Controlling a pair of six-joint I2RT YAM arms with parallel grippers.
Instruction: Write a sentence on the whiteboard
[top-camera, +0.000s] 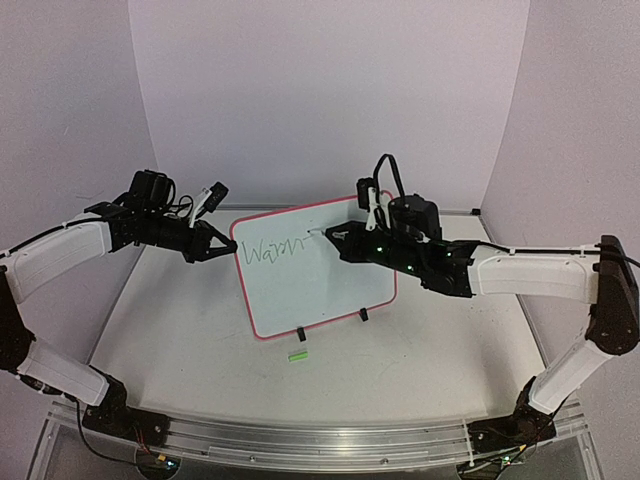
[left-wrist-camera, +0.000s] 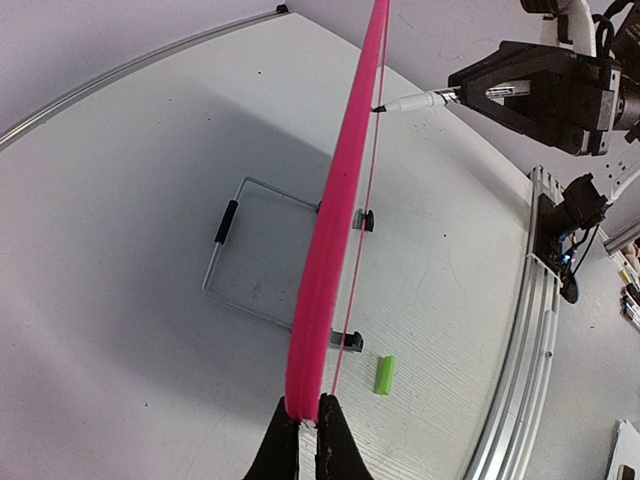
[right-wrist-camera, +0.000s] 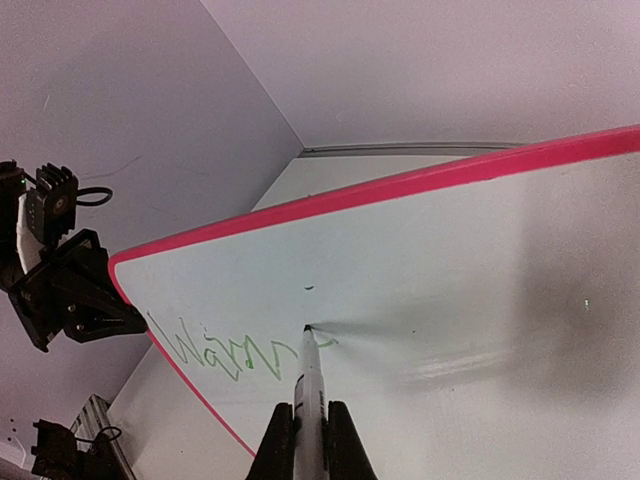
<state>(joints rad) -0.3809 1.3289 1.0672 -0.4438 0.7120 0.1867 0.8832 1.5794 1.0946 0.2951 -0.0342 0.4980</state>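
Right hand (right-wrist-camera: 310, 412) gripping marker (right-wrist-camera: 311, 372), tip on whiteboard (right-wrist-camera: 450, 250)

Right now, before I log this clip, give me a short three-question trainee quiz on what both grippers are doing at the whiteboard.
1. True or false: the left gripper is shut on the edge of the whiteboard.
2. The right gripper holds: A) a marker, B) an eraser, C) a cloth.
3. Fill in: the green eraser lies on the table, in ____ of the board.
Key: 1 true; 2 A; 3 front.
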